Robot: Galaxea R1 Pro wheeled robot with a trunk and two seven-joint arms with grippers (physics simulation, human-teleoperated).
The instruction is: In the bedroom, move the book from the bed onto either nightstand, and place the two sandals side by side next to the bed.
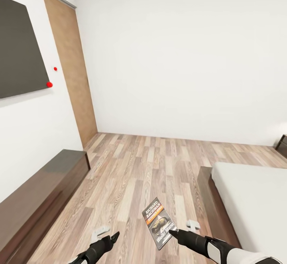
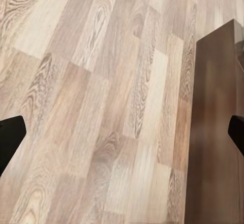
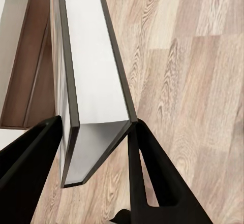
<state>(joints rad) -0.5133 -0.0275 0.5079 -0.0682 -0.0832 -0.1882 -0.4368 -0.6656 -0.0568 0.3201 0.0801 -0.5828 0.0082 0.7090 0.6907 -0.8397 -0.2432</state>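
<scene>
Head view, left to right: a long dark low cabinet (image 1: 40, 200) stands along the left wall. The left gripper (image 1: 113, 238) hangs over the plank floor (image 1: 131, 168), jaws spread wide and empty. The right gripper (image 1: 172, 232) clamps the book (image 1: 158, 222) by its lower edge, above the floor beside the bed (image 1: 255, 204).

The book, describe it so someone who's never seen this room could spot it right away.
Start at the bed on the right, then drop to the wood floor beside its dark frame. There the right hand holds the book up in the air by its edge. It is a thick hardcover with a dark cover, white lettering and an orange band.
</scene>
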